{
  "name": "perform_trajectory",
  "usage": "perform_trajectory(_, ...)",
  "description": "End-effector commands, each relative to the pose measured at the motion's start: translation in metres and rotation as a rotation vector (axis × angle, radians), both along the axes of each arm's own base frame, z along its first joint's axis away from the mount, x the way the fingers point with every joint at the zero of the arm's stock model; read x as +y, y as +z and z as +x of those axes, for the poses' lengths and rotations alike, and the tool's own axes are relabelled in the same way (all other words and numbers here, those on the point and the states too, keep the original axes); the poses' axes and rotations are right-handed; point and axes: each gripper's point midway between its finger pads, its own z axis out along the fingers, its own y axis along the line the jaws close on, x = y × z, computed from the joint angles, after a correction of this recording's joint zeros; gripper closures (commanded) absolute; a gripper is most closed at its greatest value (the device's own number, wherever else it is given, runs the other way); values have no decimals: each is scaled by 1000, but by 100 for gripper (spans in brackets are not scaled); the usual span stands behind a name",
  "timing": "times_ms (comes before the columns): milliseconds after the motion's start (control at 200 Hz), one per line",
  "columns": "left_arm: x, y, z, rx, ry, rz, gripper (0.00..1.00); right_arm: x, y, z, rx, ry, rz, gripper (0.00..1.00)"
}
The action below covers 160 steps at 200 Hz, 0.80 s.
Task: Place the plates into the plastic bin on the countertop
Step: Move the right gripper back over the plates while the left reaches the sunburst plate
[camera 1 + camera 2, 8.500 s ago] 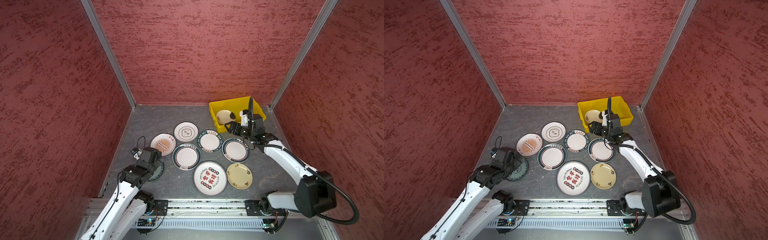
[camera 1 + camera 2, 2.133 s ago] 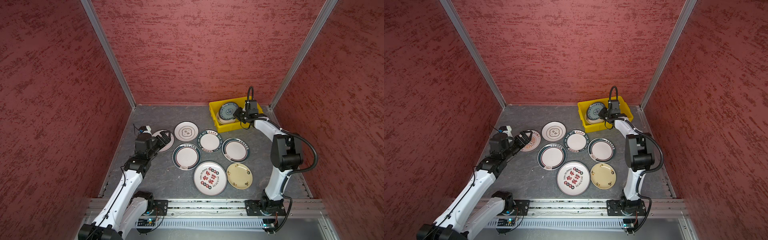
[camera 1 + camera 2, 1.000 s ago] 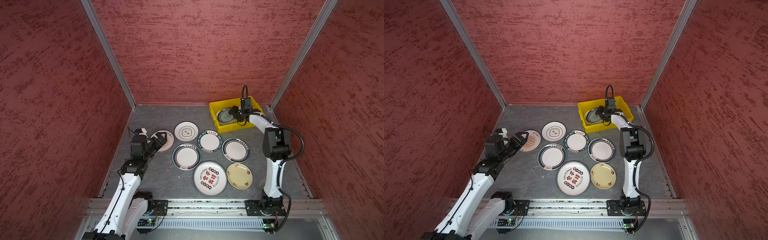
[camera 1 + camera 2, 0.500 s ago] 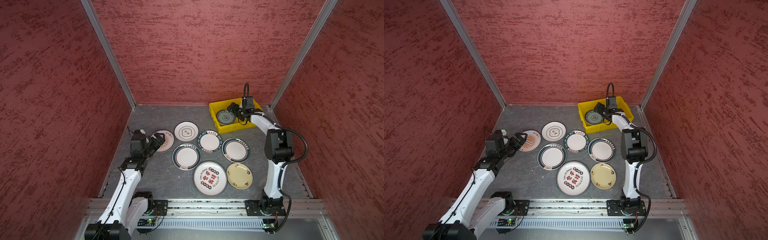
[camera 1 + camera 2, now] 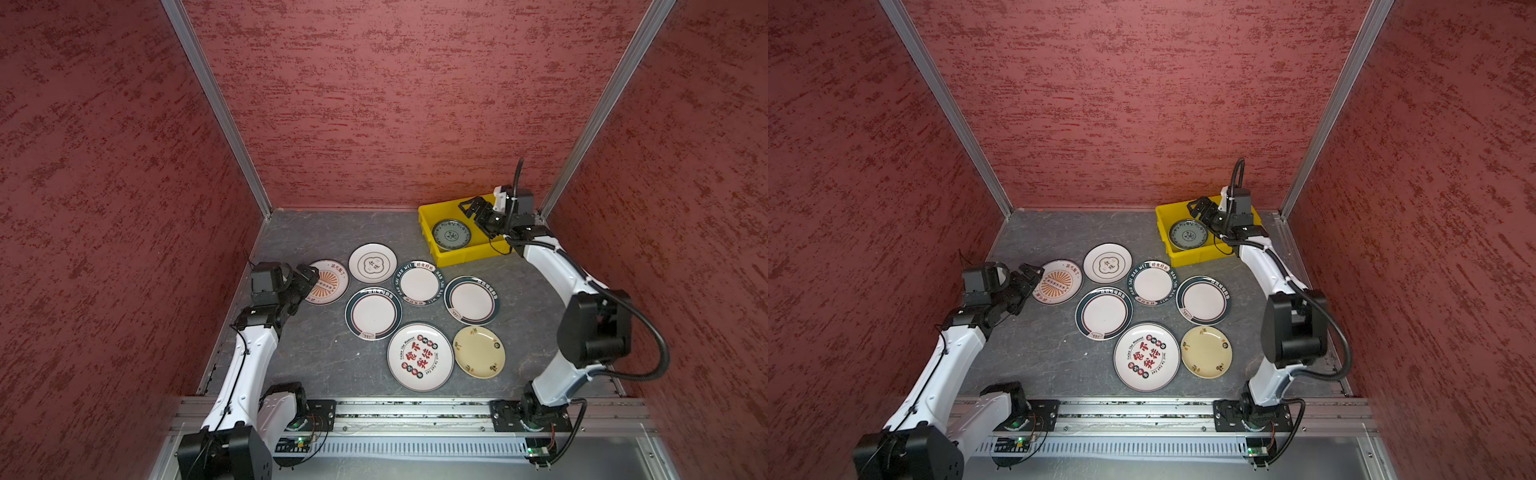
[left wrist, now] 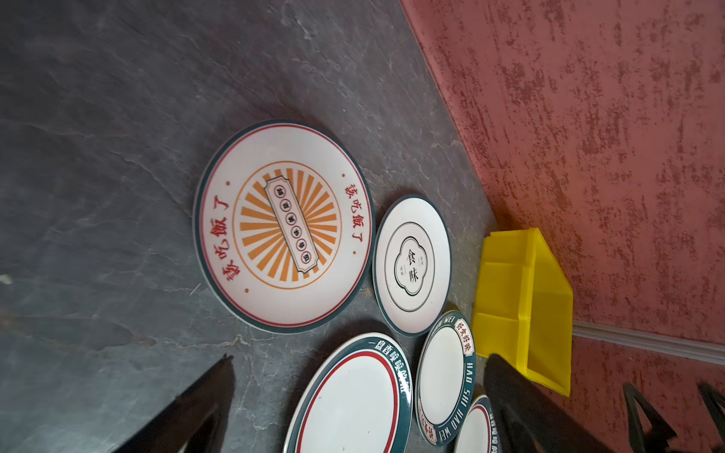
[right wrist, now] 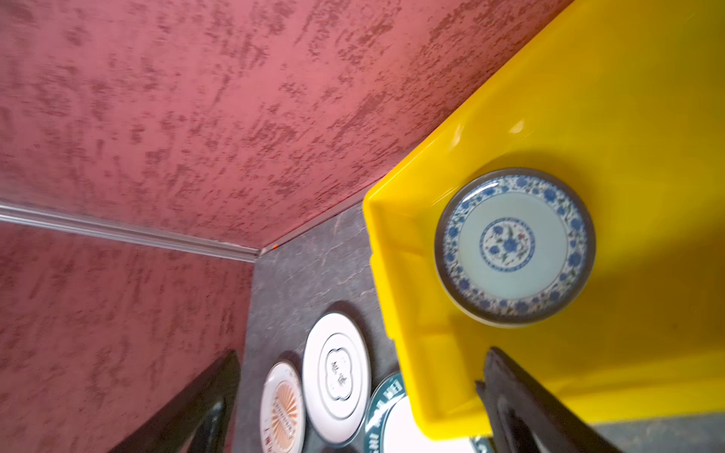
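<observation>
Bin (image 5: 465,255): 1 blue-patterned plate (image 5: 451,235) inside, upper right.
Counter (image 5: 316,357): 7 plates (image 5: 419,357).
Left pincer (image 5: 306,284): apart, near sunburst plate (image 5: 330,282).
Right pincer (image 5: 476,214): apart, over bin.

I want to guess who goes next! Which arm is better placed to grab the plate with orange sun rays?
Left. The left fingers are open and empty right at the edge of the orange-rayed plate. The right fingers hang open over the yellow bin, farther from it.

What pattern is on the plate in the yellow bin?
The plate has blue floral print on pale ground, dark rim; clearest in right wrist view.
</observation>
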Motion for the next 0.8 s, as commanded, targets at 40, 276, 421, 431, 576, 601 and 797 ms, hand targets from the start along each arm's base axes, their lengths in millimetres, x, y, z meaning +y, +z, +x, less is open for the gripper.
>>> perform_trajectory(40, 14, -7, -23, 126, 52, -28, 1, 4, 8, -41, 37, 4, 78, 4)
perform_trajectory(276, 15, -28, -29, 107, 38, -1, 1, 3, 4, -94, -37, 60, 37, 3)
perform_trajectory(421, 13, -50, -34, 65, 51, -11, 1, 4, -3, -118, -97, 89, 43, 4)
perform_trajectory(431, 13, -51, -34, 60, 53, -13, 1, 4, -4, -119, -99, 90, 40, 3)
perform_trajectory(576, 4, -55, -34, 27, 36, -57, 1, 10, -9, -138, -108, 138, 57, 3)
perform_trajectory(601, 1, -54, -34, 22, 24, -56, 1, 13, -9, -141, -107, 157, 68, 3)
perform_trajectory(797, -9, -39, -37, -9, -3, -12, 1, 34, 3, -177, -121, 292, 249, 3)
